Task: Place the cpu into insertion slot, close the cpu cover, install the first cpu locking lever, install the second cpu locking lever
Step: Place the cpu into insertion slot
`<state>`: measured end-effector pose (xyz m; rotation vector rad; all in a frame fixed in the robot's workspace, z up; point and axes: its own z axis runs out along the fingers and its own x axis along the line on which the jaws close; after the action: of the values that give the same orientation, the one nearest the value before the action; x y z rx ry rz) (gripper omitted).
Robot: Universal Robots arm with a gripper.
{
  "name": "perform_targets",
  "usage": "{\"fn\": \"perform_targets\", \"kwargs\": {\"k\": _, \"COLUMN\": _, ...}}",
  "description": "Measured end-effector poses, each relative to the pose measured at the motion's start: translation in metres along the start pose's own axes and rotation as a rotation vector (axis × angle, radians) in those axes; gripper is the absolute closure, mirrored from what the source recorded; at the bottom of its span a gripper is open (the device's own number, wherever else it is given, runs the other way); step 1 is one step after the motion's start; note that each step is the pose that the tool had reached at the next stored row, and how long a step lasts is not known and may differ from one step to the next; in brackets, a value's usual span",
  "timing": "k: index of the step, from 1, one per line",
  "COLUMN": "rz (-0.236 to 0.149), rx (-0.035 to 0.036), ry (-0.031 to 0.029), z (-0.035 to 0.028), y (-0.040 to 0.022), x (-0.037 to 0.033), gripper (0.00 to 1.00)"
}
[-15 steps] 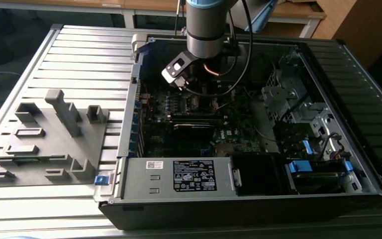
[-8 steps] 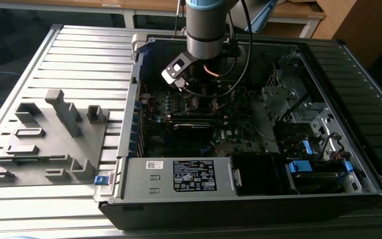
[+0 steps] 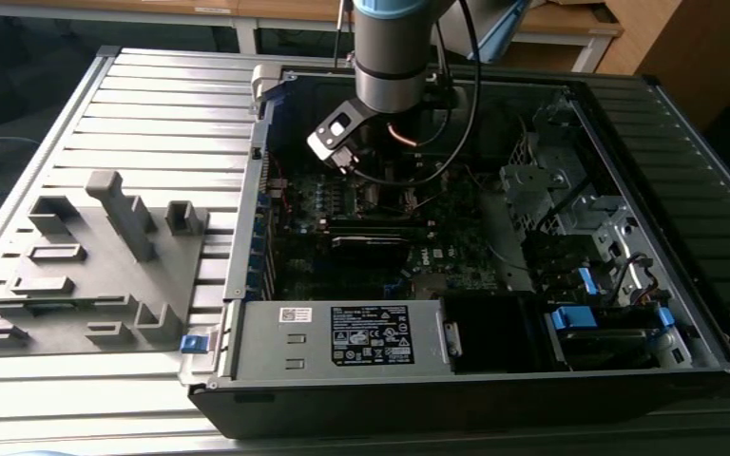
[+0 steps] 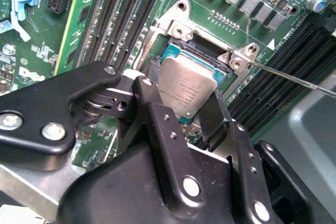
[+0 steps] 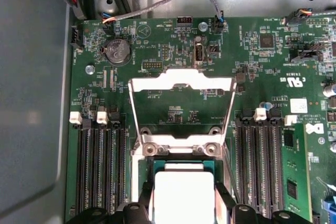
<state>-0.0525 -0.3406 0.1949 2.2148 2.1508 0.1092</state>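
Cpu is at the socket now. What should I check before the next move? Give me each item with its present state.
1. The cpu cover is swung up, clear of the socket: ok.
2. The fingers sit on opposite edges of the cpu: ok.
3. The cpu is lined up over the socket opening: ok.
4. The cpu lies flat and fully seated: cannot tell.
5. The thin lever rod stands free, not across the socket: ok.
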Motion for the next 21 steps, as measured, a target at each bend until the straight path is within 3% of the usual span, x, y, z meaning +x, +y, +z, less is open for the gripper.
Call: {"fn": "perform_targets", "kwargs": {"k": 21, "rz": 0.0, "rx": 0.0, "ry": 0.0, "z": 0.0008, "y": -0.0011, "x": 0.0026, "gripper": 0.46}}
